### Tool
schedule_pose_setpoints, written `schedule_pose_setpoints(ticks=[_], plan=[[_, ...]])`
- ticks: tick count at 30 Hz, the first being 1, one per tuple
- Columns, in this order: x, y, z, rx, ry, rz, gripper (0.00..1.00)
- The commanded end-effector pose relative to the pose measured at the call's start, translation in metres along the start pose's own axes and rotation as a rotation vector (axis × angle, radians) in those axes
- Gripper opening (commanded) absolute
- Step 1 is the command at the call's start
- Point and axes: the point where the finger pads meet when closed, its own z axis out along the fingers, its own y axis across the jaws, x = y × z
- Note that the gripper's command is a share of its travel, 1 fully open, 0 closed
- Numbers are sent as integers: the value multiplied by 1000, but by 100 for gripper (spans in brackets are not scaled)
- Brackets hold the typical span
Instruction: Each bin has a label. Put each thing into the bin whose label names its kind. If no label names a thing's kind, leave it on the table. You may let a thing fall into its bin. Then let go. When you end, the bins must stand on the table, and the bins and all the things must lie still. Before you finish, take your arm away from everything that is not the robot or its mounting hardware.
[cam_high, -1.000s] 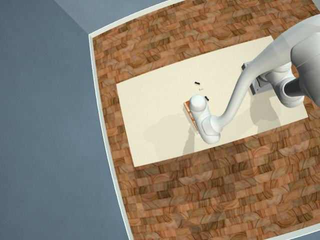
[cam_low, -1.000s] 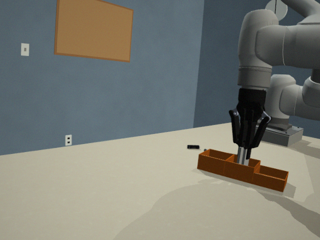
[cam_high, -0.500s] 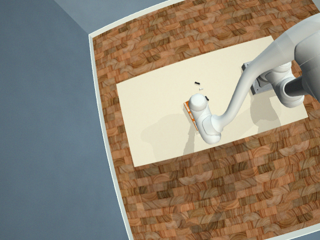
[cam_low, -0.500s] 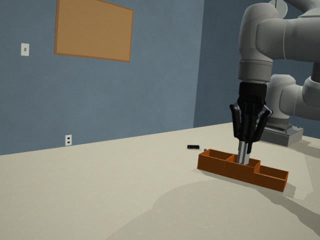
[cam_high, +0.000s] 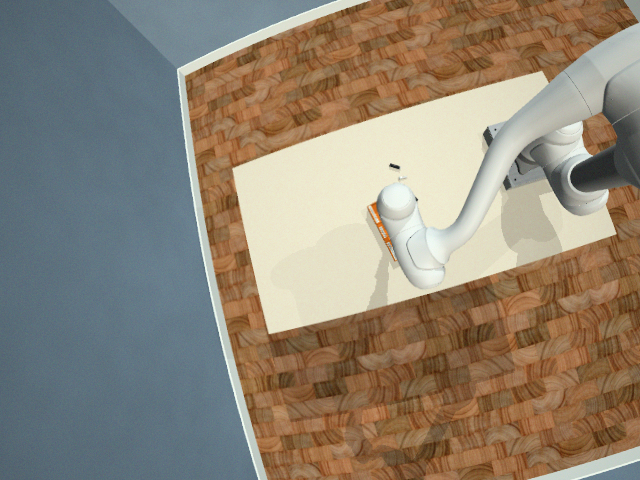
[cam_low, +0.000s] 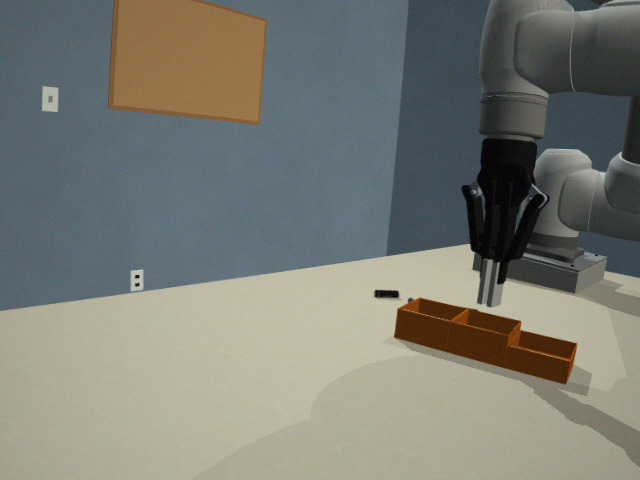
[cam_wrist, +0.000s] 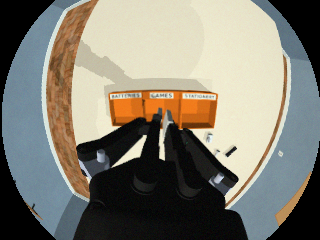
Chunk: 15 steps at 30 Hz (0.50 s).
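Cream tabletop (cam_high: 310, 196) (cam_low: 206, 372) (cam_wrist: 240, 60) bears three joined orange bins (cam_high: 382, 230) (cam_low: 478, 342) (cam_wrist: 152, 103).

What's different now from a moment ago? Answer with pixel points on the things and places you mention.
The tool (cam_low: 489, 304) (cam_wrist: 162, 115) has risen away from the orange bins (cam_high: 382, 232) (cam_low: 478, 341) (cam_wrist: 114, 112); I see nothing taken hold of or let go. The bins and the small black object (cam_high: 394, 166) (cam_low: 386, 293) (cam_wrist: 230, 151) beyond them stayed put.
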Motion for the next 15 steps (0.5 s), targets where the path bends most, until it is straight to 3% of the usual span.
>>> schedule_pose_setpoints(ticks=[1, 15], plan=[[0, 0, -5, 0, 0, 0, 5], [-13, -53, -5, 0, 0, 0, 5]])
